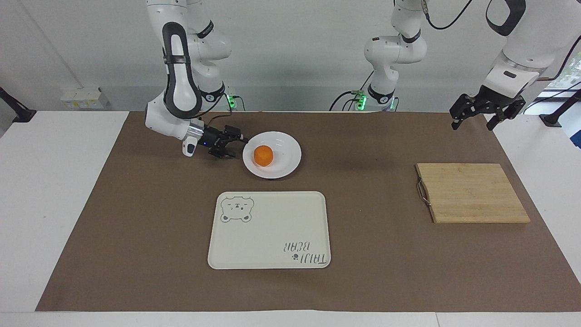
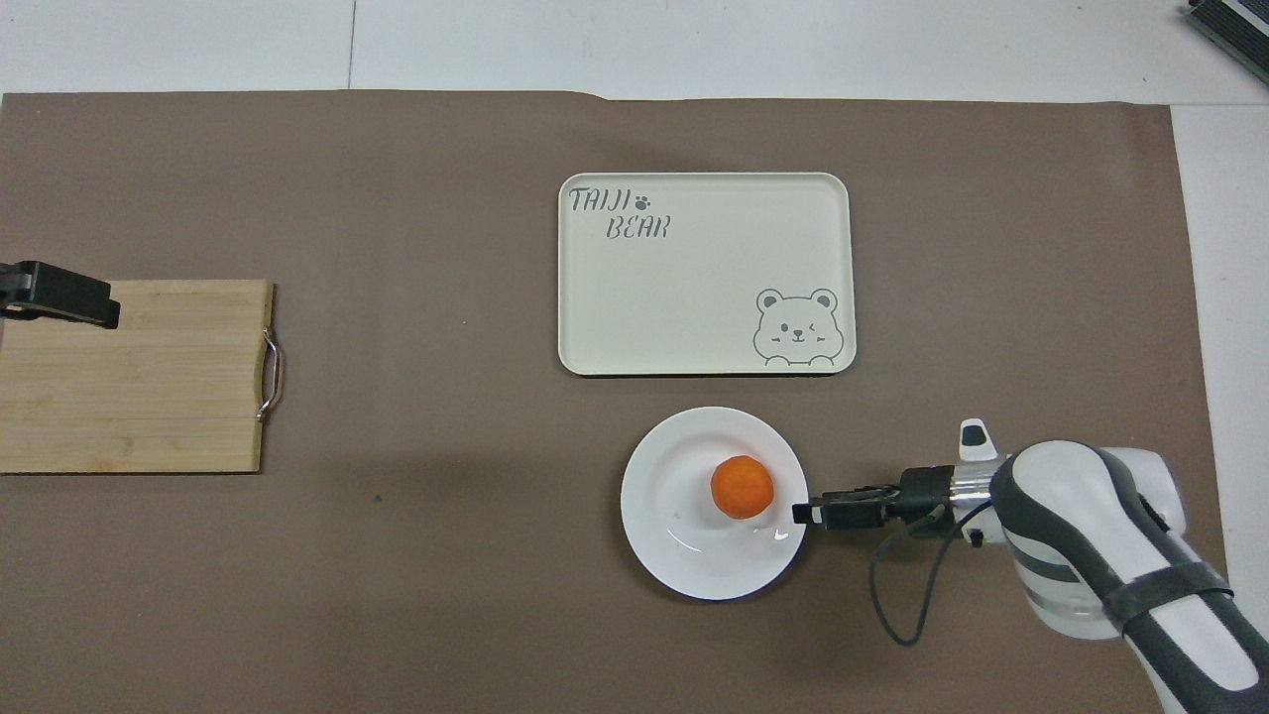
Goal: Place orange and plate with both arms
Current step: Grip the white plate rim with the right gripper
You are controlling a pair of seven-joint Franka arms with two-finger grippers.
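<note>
Underneath, brown mat (image 1: 136, 236); white wall (image 1: 290, 50)

The only readable lettering is "TAIJI BEAR" with a small paw print, printed on the cream tray (image 2: 704, 273) in one corner. A winking bear face is drawn in the diagonally opposed corner.

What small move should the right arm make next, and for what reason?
Probably ease the right hand a little farther in, so its fingers straddle the rim of the white plate, then close. It is low at the plate's edge toward the right arm's end, fingers apart, not yet gripping. The orange lies on the plate. The left hand waits high over the table's other end.
</note>
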